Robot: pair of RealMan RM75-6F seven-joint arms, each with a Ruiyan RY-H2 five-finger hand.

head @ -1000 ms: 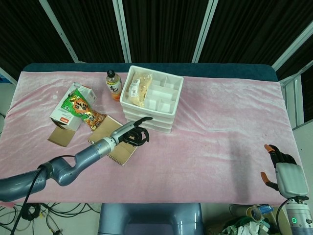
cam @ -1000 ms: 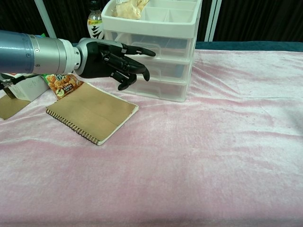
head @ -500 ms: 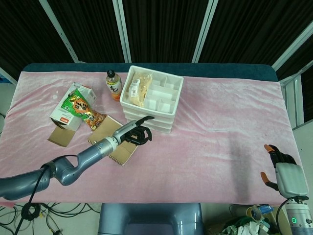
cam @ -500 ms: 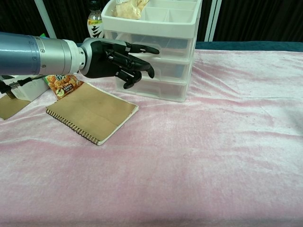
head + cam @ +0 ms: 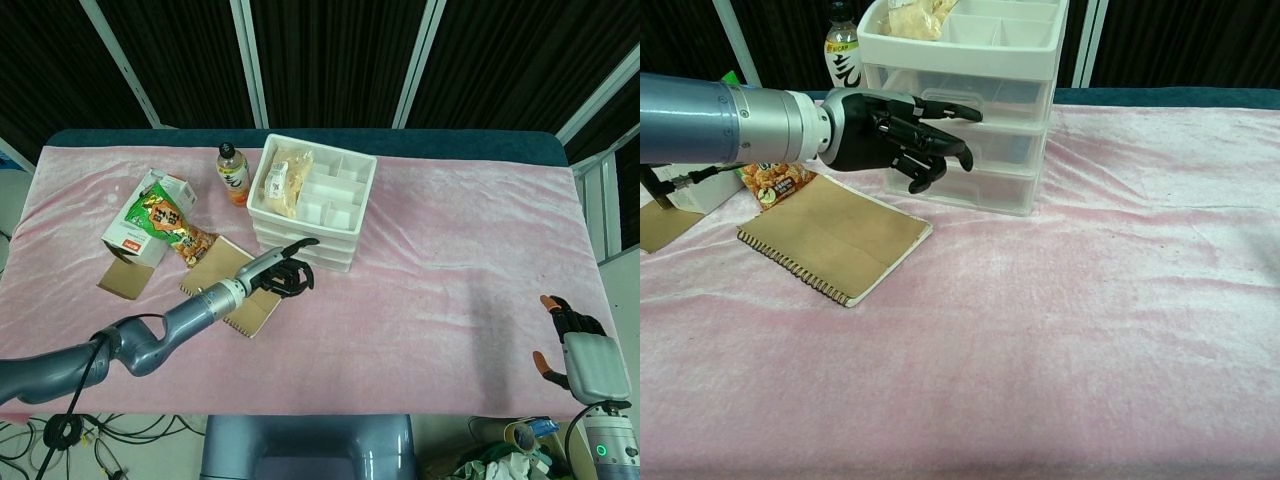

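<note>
Reaching across the brown spiral notebook (image 5: 835,238), the left hand (image 5: 902,138) has crept rightward over the last second and now sits right at the front of the white drawer unit (image 5: 1025,95) — one finger stretched toward the upper drawer front, the rest curled loosely with nothing in them. The hand is already touching the unit, which has shifted slightly. The drawers all look closed, so the approach seems finished and the contact itself already made. From the head view the drawer unit (image 5: 352,190) stands mid-tabletop, its open top tray holding a snack packet (image 5: 281,178), with a bottle (image 5: 232,170) just beside it on the left. The right hand (image 5: 579,345) rests at the near right edge, well apart — fingers extended, holding nothing.
</note>
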